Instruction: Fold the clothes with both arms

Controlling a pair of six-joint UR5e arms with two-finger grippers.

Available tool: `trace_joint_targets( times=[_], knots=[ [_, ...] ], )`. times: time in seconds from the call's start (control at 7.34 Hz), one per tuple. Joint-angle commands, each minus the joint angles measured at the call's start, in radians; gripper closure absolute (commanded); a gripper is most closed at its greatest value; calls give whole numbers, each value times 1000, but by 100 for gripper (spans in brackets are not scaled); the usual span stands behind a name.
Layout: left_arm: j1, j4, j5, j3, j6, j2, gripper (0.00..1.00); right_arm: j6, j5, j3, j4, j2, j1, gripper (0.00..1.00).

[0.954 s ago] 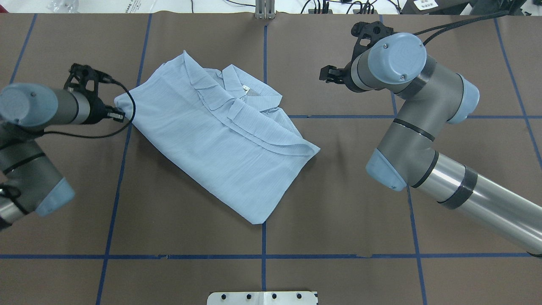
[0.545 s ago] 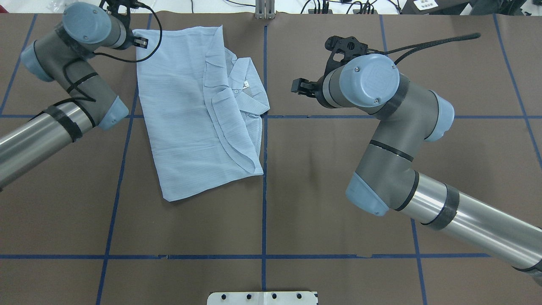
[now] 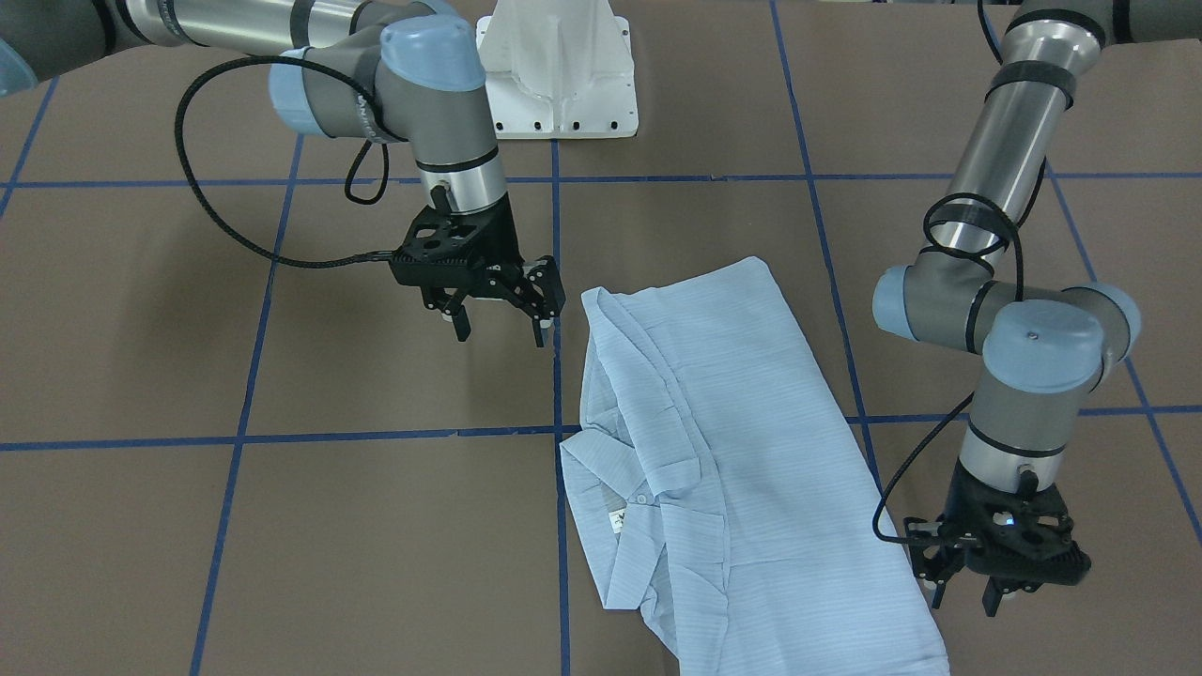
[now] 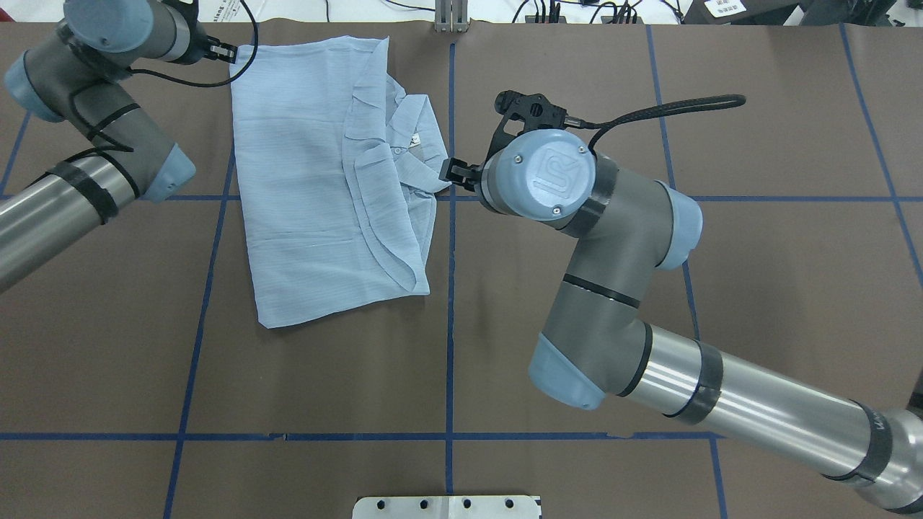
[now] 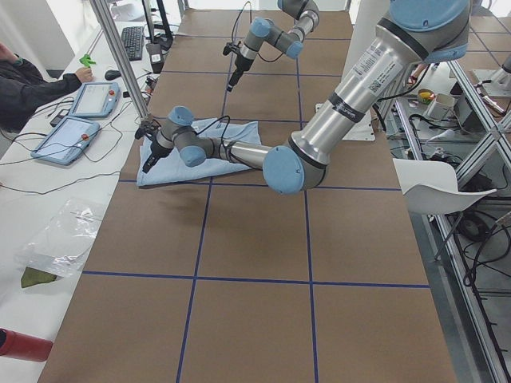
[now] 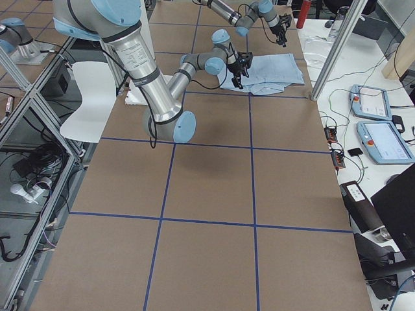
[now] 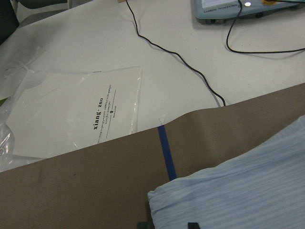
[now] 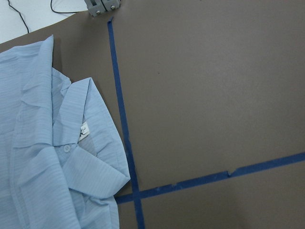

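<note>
Evidently both grippers are moving, open, at the shirt's edges, nothing gripped.
The shirt is laid part-folded at the overhead view's upper left; the left gripper is spread at its top corner and the right gripper gapes empty beside the collar, likely placed for the next pinch.

Light-blue shirt on brown table cover, blue tape line, labelled plastic bag, black cable

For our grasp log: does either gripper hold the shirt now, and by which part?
Neither. The right gripper is open beside the shirt; the left gripper is open at its corner.
</note>
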Motion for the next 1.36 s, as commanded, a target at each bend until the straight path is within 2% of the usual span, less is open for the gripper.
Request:
trace_joint_targets(
  times=[0.0, 0.14, 0.27, 0.55, 0.68, 0.95, 1.23],
  knots=[
    [-12, -8, -69, -139, 3, 102, 0, 128, -86, -125, -43, 115, -77, 0],
    [-11, -8, -69, -142, 2, 105, 0, 171, -103, -234, -42, 190, -103, 1],
    [-12, -8, -69, -142, 2, 105, 0, 179, -120, -297, -45, 238, -111, 3],
    [-12, -10, -75, -144, 5, 113, 0, -1, -211, -453, -43, 353, -145, 4],
    [-12, -10, -108, -144, 6, 114, 0, -31, -218, -509, -42, 386, -151, 3],
    [-12, -27, -113, -145, 5, 134, 0, -250, -264, -549, -42, 400, -159, 6],
    [-20, -74, -154, -145, 6, 155, 0, -390, -287, -731, -36, 516, -159, 8]
  ],
)
